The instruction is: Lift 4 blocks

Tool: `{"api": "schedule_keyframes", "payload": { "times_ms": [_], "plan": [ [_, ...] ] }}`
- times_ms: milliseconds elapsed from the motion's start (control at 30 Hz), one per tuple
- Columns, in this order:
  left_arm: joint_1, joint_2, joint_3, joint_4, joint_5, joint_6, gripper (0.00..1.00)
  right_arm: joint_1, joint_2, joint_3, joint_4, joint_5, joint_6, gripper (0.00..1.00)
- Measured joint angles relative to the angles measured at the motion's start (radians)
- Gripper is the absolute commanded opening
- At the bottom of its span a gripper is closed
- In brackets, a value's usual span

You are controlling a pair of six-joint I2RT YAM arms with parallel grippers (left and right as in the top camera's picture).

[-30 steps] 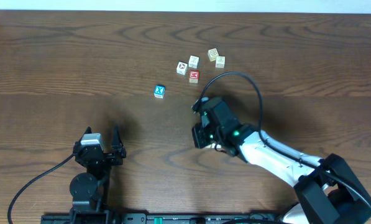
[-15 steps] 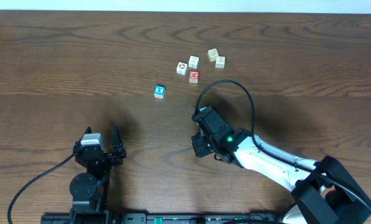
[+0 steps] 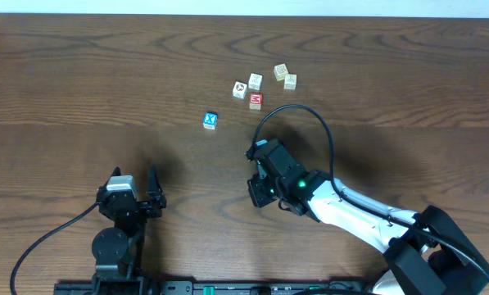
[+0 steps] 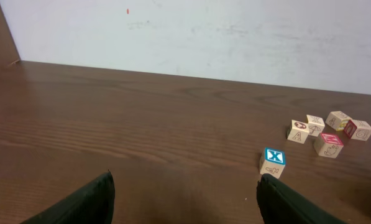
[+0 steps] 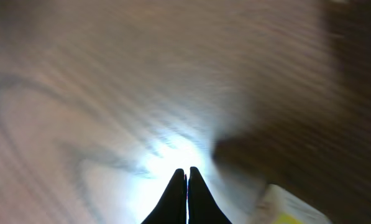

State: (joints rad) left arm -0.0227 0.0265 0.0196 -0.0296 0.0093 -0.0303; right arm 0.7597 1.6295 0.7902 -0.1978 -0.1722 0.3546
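Note:
Four small pale wooden blocks lie in a loose cluster at the far middle of the table: one with a dark mark (image 3: 240, 88), one beside it (image 3: 255, 80), a yellowish one (image 3: 281, 71) and one more (image 3: 290, 81). The left wrist view shows the same cluster (image 4: 315, 124) at the right. My right gripper (image 3: 251, 153) is shut on nothing, low over bare wood well in front of the cluster; its closed fingertips (image 5: 186, 171) show in a blurred wrist view. My left gripper (image 3: 134, 177) rests open at the front left, its fingers (image 4: 98, 199) wide apart and empty.
A red cube (image 3: 255, 101) lies just in front of the cluster, and a blue cube with a white X (image 3: 210, 120) sits apart to the left. A blurred pale yellowish shape (image 5: 278, 205) fills the right wrist view's lower right; what it is I cannot tell.
My right arm has drawn back toward the table's front and slightly left, away from the blocks. The left arm and all blocks have stayed still.

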Motion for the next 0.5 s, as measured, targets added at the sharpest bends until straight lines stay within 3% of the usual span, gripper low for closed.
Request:
{"api": "schedule_keyframes", "payload": {
  "times_ms": [500],
  "plan": [
    [0.0,0.0,0.0,0.0,0.0,0.0,0.73,0.072,-0.004,0.0,-0.043,-0.09,-0.053,0.01]
  ]
}}
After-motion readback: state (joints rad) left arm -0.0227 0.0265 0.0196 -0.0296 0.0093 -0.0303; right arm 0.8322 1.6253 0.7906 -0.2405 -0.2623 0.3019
